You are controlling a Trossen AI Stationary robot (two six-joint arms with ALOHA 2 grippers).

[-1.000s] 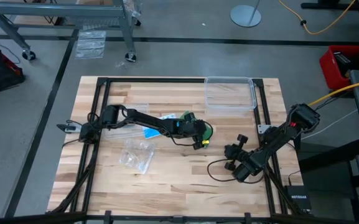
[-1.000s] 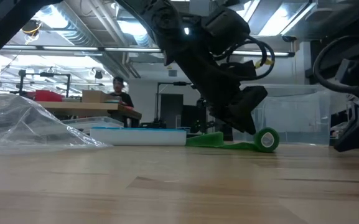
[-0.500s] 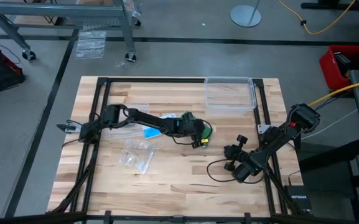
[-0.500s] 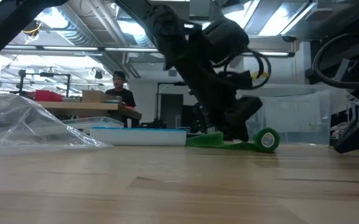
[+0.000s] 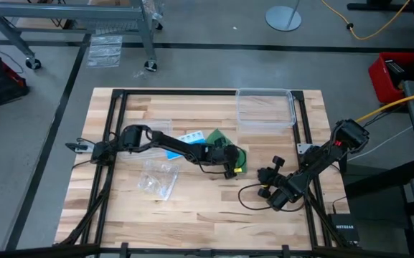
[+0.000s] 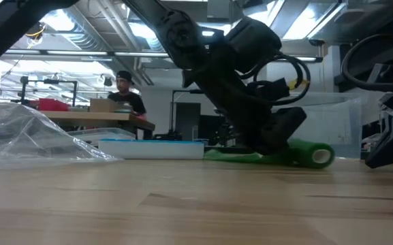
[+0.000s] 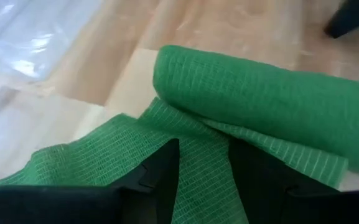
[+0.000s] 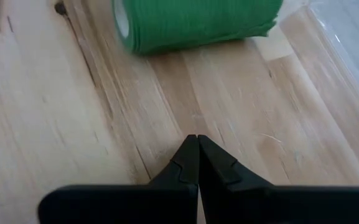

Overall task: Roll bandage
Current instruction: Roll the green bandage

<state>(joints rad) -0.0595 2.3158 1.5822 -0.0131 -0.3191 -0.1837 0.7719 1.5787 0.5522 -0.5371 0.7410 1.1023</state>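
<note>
The left gripper (image 7: pixel 204 180) has its two dark fingers (image 7: pixel 163 171) set a little apart, resting on the flat, unrolled green weave of the bandage (image 7: pixel 254 102), with a strip of cloth showing between them and the rolled part lying just beyond their tips. They are not clamped around the roll; they press on the loose tail. In the high view the left gripper (image 5: pixel 228 159) sits at the centre of the frame with the bandage (image 5: pixel 240 155) poking out at its right side. Compared with a second ago, the roll has travelled: in the low view it (image 6: pixel 317 155) now lies further right, past the gripper (image 6: pixel 278 136), and shows side-on as a longer cylinder rather than end-on. In the high view the gripper has shifted slightly down the frame, uncovering more of the blue and white organizer (image 5: pixel 190 137) and a green corner beside it.

The left arm reaches from the left edge across the tabletop (image 5: pixel 192 208), bent low at the elbow, wrist tipped down.

The right gripper (image 8: pixel 196 155) has its fingers pressed together, holding nothing, hovering over bare wood near the roll (image 8: pixel 195 23). In the high view it (image 5: pixel 264 173) waits at centre right, unchanged.
</note>
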